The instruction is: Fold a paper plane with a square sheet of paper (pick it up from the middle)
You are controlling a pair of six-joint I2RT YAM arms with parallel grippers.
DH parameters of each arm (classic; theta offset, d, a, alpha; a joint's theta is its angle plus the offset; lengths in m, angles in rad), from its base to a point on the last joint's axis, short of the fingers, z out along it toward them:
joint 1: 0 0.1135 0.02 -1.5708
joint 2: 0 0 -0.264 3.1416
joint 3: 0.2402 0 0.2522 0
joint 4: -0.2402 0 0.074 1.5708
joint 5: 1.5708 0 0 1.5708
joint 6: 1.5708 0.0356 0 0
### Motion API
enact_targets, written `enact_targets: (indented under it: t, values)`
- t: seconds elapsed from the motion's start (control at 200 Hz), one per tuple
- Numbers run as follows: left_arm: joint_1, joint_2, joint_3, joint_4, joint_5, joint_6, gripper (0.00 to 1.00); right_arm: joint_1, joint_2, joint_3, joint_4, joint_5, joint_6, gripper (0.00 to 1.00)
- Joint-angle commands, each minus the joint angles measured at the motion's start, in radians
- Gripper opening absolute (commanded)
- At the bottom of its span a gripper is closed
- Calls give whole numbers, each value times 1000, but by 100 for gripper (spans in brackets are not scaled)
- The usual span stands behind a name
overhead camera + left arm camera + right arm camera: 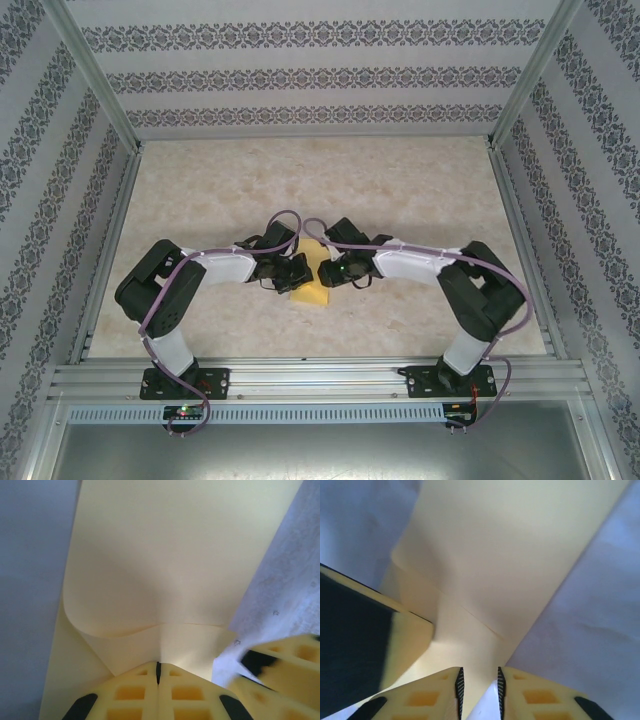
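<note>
Remote session: I had the left gripper (158, 669) pinched tight on the square sheet of paper (312, 293), which lay partly folded over itself on the desk (420, 190), midway along its near edge. The right gripper (479, 682) (fingers partly open) met the sheet from the opposite side.

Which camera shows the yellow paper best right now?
Left wrist: the paper spreads wide, its curled flap clear. Right wrist shows a narrower creased stretch; the top view, a small, half-hidden patch.
</note>
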Motion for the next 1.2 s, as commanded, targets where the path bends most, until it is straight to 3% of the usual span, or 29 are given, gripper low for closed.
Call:
enact_targets:
  t: [0.0, 0.085, 0.185, 0.39, 0.809, 1.199]
  values:
    - [3, 43, -34, -66, -34, 0, 0, -33, -146, -37, 19, -41, 69, 30]
    - [3, 45, -32, -69, -32, 2, 0, -37, -188, -89, 93, -129, 152, 30]
    - [3, 47, -32, -65, -31, 2, 0, -15, -165, -142, 233, -269, 270, 20]
    - [3, 44, -29, -71, -29, 9, 0, 45, -55, -212, 422, -278, 464, 4]
    - [3, 48, -23, -76, -24, 16, 0, 35, 53, -179, 374, -300, 476, 3]
    - [3, 57, -29, -77, -28, 11, 0, 8, 46, -267, 371, -321, 469, 6]
